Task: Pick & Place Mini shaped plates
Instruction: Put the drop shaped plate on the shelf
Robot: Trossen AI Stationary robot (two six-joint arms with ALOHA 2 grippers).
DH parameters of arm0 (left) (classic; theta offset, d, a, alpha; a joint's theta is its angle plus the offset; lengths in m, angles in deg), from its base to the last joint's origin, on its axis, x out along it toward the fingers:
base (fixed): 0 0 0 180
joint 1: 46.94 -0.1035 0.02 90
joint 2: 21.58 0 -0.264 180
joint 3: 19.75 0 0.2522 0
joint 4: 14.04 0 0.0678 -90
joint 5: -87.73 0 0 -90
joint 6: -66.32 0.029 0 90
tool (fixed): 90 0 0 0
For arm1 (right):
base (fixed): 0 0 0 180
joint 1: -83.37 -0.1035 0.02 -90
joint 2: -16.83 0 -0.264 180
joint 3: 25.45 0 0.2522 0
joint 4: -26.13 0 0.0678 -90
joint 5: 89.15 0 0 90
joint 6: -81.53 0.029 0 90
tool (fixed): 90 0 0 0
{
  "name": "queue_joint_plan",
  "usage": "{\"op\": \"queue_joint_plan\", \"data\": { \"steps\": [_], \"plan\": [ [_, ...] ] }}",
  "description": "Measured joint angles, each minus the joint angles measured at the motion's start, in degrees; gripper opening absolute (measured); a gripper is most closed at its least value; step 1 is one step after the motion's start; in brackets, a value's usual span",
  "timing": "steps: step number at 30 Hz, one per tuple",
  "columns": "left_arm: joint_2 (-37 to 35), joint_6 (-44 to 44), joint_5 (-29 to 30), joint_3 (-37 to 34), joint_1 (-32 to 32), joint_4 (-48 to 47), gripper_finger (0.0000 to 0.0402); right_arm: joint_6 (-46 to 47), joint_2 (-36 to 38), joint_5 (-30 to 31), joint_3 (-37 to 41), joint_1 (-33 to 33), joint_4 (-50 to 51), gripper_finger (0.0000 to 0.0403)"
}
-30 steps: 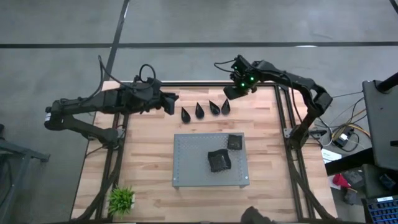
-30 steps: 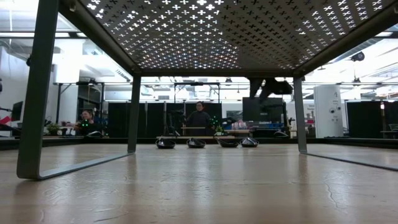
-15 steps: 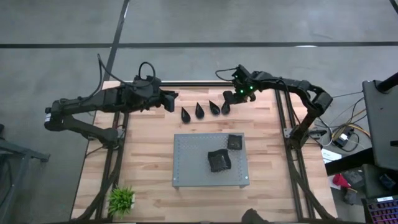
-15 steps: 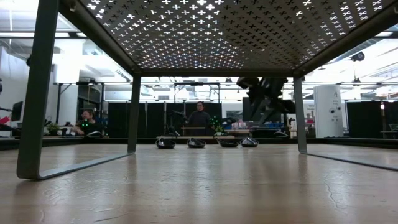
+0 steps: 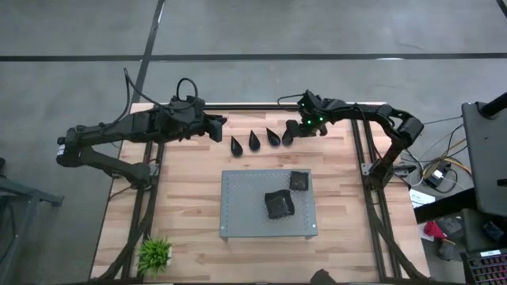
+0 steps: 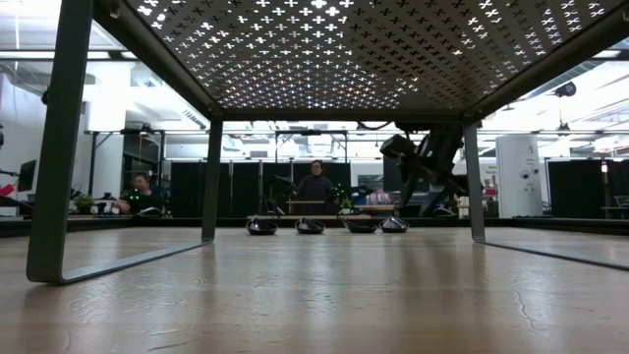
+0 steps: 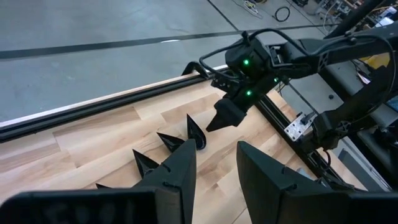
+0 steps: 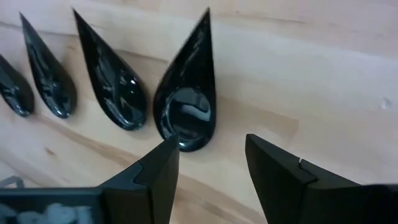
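Four black teardrop plates lie in a row on the wooden table near its far edge; the rightmost (image 5: 287, 136) (image 8: 186, 106) is nearest my right gripper. My right gripper (image 5: 292, 130) (image 8: 208, 149) is open just above and to the right of that plate's round end, touching nothing I can see. My left gripper (image 5: 217, 127) (image 7: 214, 162) is open and empty at the left end of the row. Two black square plates (image 5: 299, 180) (image 5: 279, 204) rest on the grey perforated board (image 5: 238, 222).
The row of teardrop plates also shows in the low view (image 6: 310, 226), beyond the board's legs (image 6: 59, 147). A small green plant (image 5: 155, 253) stands at the table's near left corner. People (image 6: 316, 187) are in the room behind the table.
My right gripper has moved from above the table's far edge down and slightly nearer, to just above and beside the rightmost teardrop plate. The plates have stayed in place.
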Motion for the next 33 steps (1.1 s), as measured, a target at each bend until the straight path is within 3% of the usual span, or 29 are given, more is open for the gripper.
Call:
{"op": "queue_joint_plan", "data": {
  "steps": [8,33],
  "plan": [
    [0.0,0.0,0.0,0.0,-0.1,0.0,0.0108,3.3,0.0,1.7,1.4,-0.1,-6.7,0.0176],
    [0.0,0.1,0.5,0.0,-0.2,0.0,0.0108,6.9,-3.4,2.8,2.7,-1.8,-10.9,0.0157]
  ]
}}
